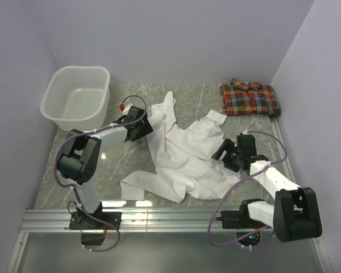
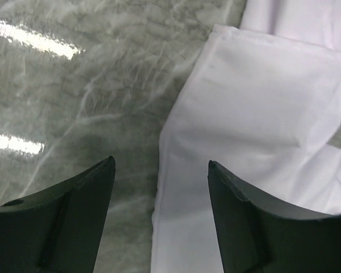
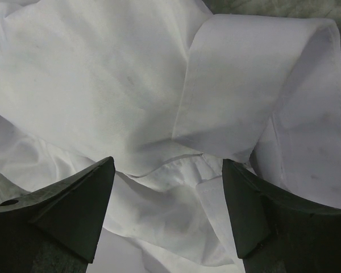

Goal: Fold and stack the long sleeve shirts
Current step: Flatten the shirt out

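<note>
I see the white shirt (image 1: 187, 162) sprawled unfolded at mid-frame and the plaid shirt (image 1: 250, 99) folded at upper right. My left claw (image 2: 160, 165) is released, straddling a sleeve edge. My right claw (image 3: 168, 164) is released too, above rumpled white cloth.

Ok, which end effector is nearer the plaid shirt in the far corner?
Right. The right end effector is over the white shirt, just near-side of the plaid shirt; the left end effector is farther, at the white shirt's left edge.
</note>
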You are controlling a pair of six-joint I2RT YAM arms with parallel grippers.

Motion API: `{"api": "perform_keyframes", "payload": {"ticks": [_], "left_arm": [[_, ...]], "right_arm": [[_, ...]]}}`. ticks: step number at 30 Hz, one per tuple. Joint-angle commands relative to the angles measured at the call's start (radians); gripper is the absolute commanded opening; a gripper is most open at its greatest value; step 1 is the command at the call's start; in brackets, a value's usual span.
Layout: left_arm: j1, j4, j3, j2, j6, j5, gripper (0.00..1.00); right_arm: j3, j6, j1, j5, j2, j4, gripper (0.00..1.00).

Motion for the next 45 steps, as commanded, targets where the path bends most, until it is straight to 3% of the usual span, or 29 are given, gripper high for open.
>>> {"api": "perform_keyframes", "payload": {"ticks": [1, 9, 15, 19, 24, 28, 37, 45], "left_arm": [[0.008, 0.000, 0.058, 0.046, 0.040, -0.002, 0.72], [0.008, -0.020, 0.109, 0.149, 0.069, 0.030, 0.64], [0.008, -0.026, 0.113, 0.207, 0.058, 0.018, 0.37], [0.008, -0.077, 0.141, 0.208, 0.054, -0.025, 0.00], [0.015, -0.184, 0.132, 0.065, 0.049, -0.160, 0.00], [0.055, -0.281, 0.032, -0.059, 0.006, -0.199, 0.00], [0.135, -0.384, -0.339, -0.435, -0.118, -0.139, 0.01], [0.154, -0.399, -0.482, -0.659, -0.155, -0.145, 0.00]], "right_arm": [[-0.004, 0.012, -0.003, -0.019, 0.010, 0.032, 0.82], [0.005, 0.028, -0.005, -0.036, 0.029, 0.039, 0.82], [0.013, 0.029, -0.006, -0.027, 0.035, 0.030, 0.82], [0.013, 0.034, -0.024, -0.027, 0.053, 0.033, 0.82], [0.017, 0.046, -0.084, -0.065, 0.094, 0.055, 0.81], [0.029, 0.065, -0.129, -0.099, 0.145, 0.085, 0.81], [0.092, 0.100, -0.172, -0.091, 0.239, 0.116, 0.81], [0.187, 0.032, -0.166, -0.056, 0.268, 0.076, 0.81]]}}
